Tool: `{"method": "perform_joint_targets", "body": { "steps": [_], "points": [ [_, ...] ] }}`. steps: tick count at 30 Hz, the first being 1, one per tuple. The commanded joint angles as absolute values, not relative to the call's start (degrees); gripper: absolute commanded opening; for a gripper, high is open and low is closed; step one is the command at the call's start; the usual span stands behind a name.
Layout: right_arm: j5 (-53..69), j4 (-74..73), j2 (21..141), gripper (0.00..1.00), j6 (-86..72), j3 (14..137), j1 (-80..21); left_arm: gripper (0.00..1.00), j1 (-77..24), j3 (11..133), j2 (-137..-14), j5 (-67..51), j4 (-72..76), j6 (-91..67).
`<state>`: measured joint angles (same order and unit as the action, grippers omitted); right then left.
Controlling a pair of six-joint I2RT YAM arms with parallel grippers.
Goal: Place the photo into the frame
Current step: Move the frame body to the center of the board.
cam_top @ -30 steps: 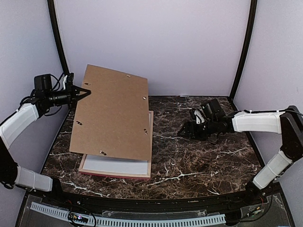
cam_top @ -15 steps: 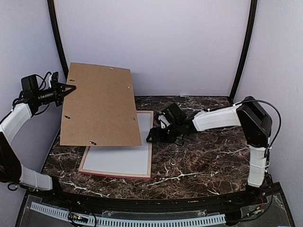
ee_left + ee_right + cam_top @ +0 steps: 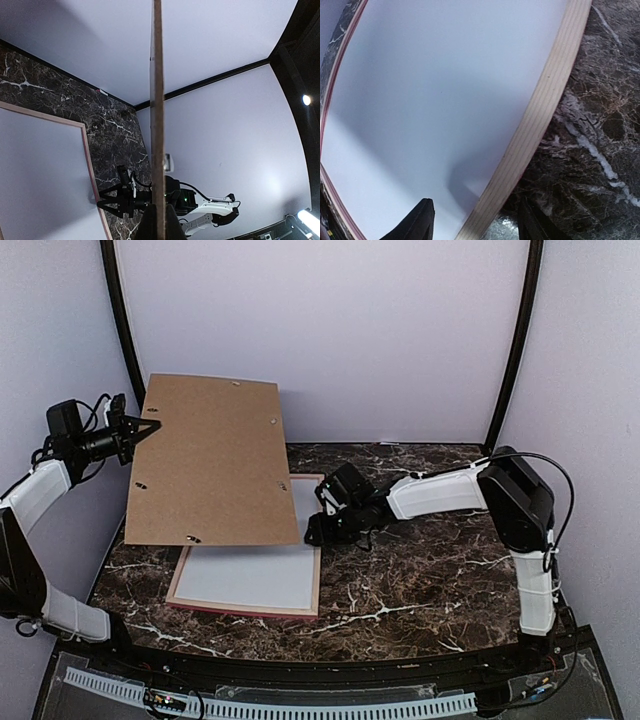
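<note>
One risk: right gripper [image 3: 313,536], jaws apart astride the frame [image 3: 318,580] rim, could shove it sideways when closing, while left gripper [image 3: 152,427] clamps the board [image 3: 210,465].

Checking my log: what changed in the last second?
The left gripper, shut on the brown hardboard backing panel, swung it up and leftward, uncovering more of the thin pink wooden frame. The right gripper crossed from the right to straddle the frame's right rail, jaws open. The frame stayed put.

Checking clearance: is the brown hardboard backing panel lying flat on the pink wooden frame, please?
No, the left gripper holds the panel raised and tilted above the frame.
</note>
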<state>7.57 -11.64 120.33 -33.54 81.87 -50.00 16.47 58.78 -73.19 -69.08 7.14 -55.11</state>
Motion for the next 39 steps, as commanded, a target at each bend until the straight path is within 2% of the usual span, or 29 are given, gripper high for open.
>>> {"method": "perform_joint_targets", "body": {
  "steps": [1,9,18,32,39],
  "points": [
    [2.8,-12.8,122.6,0.57,-33.8,84.1,-50.5,0.00,16.9,57.7,-72.6,-71.7,11.0,-55.4],
    [1.2,-14.2,124.9,0.51,-33.8,85.7,-50.5,0.00,16.9,54.9,-72.4,-71.7,11.1,-53.3],
    [-3.7,-16.1,121.7,0.40,-33.8,82.5,-49.8,0.00,16.9,52.2,-72.6,-71.9,12.1,-52.8],
    [-6.8,-15.1,110.6,0.34,-34.9,67.3,-45.1,0.00,13.8,45.9,-72.0,-70.7,15.0,-53.1],
    [-8.5,-13.8,102.5,0.32,-36.8,58.7,-42.4,0.00,7.4,39.0,-70.1,-61.9,22.5,-57.5]
  ]
}}
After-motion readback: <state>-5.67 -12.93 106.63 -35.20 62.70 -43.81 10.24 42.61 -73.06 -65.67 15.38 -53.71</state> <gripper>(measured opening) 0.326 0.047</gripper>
